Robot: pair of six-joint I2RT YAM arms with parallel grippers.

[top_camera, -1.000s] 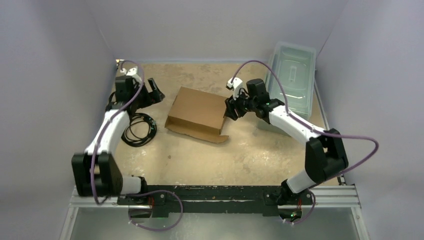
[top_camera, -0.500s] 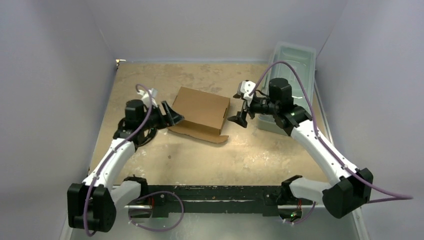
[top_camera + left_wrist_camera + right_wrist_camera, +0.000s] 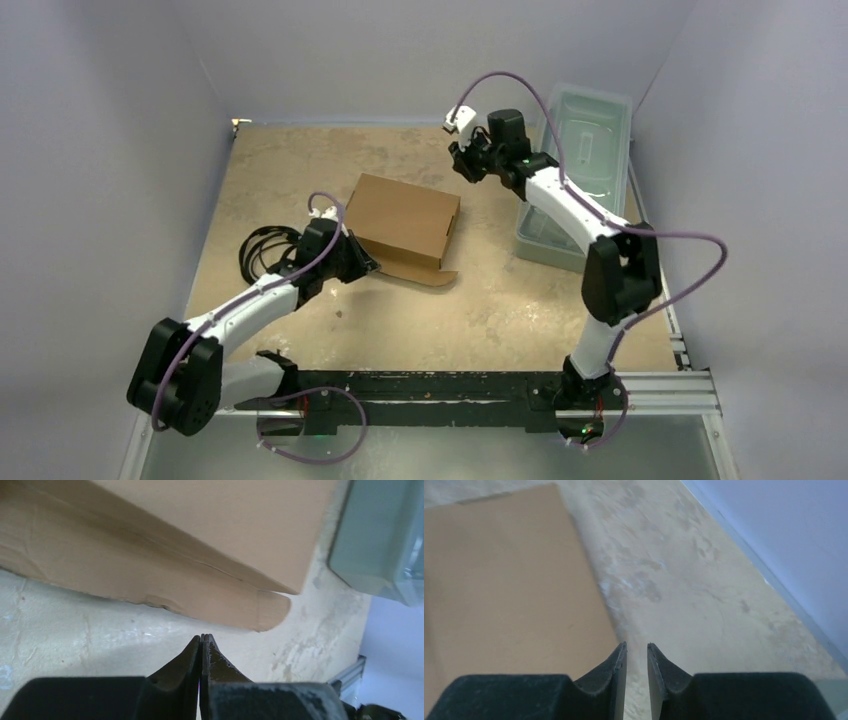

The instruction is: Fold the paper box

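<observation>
The paper box is lying closed on the bench. The left claw is clenching empty beside its flap; the right claw is gaping slightly, empty. What the lidded bin is holding, I cannot tell.

Soft, even overhead light fills the top view: the table reads pale and flat, the walls cool lavender, dimmer toward the corners. Faint, diffuse shadows lie under the arms and along the box's near edge. In its wrist view the left gripper is near-black, with a grey shadow ahead-left of its tips. Ahead of the right gripper the picture is soft, the box blurred.
</observation>
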